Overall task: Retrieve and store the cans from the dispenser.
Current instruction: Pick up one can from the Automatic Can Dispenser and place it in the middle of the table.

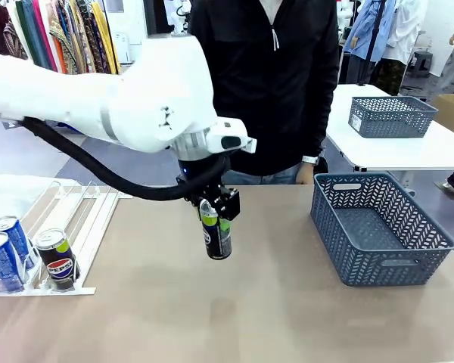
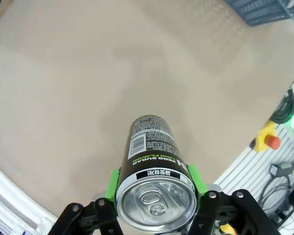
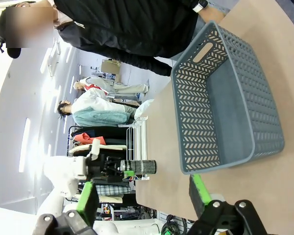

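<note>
one black can (image 1: 216, 236) with a green top hangs in the left pincer (image 1: 214, 218), clamped near its lid between the green pads. its long axis stands upright or nearly so, along the fingers, with the lid toward the wrist and the base pointing down at the bare surface (image 1: 212, 318). the move to come, as i judge it, turns on the bare surface below the can. the grey-blue basket (image 1: 329, 227) stands well apart toward the robot's right, with open surface between it and the can, and the can should go down onto the table about below where it hangs, and be let go there, short of the basket. the right pincer (image 3: 142, 183) is spread wide with nothing between its pads. it faces that basket and looks the nearer of the two, though it carries nothing. at the robot's left the dispenser (image 1: 87, 215) holds two blue cans (image 1: 1, 261) and a second black can (image 1: 57, 259) against its front stops. its left edge is cut off and the arm covers part of its back. how high the held can hangs above the surface is hard to judge. from the left wrist, no more than a corner of the basket peeks in.
</note>
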Controlling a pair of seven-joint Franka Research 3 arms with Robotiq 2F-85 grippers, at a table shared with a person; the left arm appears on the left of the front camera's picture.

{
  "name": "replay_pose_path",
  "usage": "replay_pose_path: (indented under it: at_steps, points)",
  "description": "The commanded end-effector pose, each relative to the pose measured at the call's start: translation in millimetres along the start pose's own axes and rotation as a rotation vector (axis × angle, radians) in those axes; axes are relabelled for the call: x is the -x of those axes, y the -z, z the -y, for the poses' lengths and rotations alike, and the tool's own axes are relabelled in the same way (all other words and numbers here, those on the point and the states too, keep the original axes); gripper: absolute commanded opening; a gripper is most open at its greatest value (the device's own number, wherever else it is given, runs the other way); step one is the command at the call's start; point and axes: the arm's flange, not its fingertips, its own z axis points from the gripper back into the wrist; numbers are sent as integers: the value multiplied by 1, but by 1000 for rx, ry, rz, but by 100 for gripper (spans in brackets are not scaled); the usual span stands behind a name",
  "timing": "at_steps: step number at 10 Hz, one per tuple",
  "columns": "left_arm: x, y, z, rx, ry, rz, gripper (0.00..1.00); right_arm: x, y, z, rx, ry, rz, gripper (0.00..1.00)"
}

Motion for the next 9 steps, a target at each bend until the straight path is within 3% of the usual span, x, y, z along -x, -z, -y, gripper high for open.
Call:
replay_pose_path:
  at_steps: [1, 6, 9]
  points:
    - [-16, 4, -16, -31, -24, -3, 0, -1, -2, -3, -16, 4, 5, 100]
    - [-33, 51, -23, -59, -38, -3, 0, -1, -2, -3, -16, 4, 5, 100]
    - [-36, 52, -27, -86, -58, 9, 0, -1, -2, -3, -16, 4, 5, 100]
